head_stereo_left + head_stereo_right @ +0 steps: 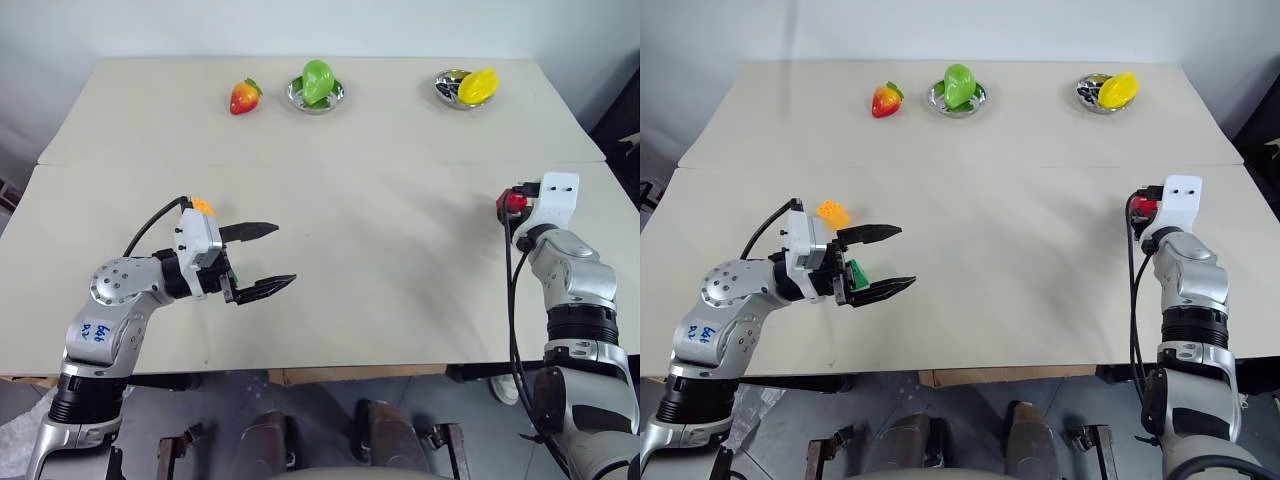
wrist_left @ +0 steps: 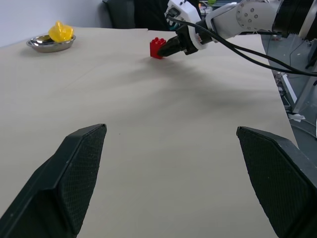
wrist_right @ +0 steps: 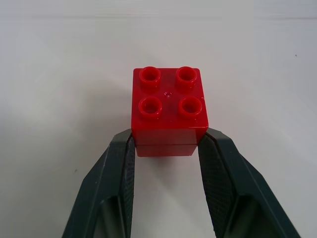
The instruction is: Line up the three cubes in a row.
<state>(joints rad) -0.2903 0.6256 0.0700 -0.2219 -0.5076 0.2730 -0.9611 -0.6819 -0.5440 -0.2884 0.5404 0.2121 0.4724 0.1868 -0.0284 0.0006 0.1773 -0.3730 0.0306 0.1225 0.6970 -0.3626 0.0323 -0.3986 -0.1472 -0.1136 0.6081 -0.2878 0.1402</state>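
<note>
Red cube (image 3: 169, 111) between right fingers (image 3: 115, 163).

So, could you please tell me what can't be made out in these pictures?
- Green cube: mostly hidden behind the left gripper, head views.
- Orange cube: partly covered by the left wrist in the left eye view.
- Red cube: mostly hidden by the right wrist, head views.

On the table (image 1: 330, 170), three toy fruits lie along the far edge: one (image 1: 245, 97) at the left directly on the table, one (image 1: 318, 80) in the middle bowl (image 1: 316, 97), one (image 1: 479, 85) in the right bowl (image 1: 452, 88). One block (image 1: 512, 203) sits near the right edge between the right gripper (image 3: 167, 144) fingers. Two blocks (image 1: 834, 213) (image 1: 856, 273) lie at the near left, beside the left gripper (image 1: 268, 258).
</note>
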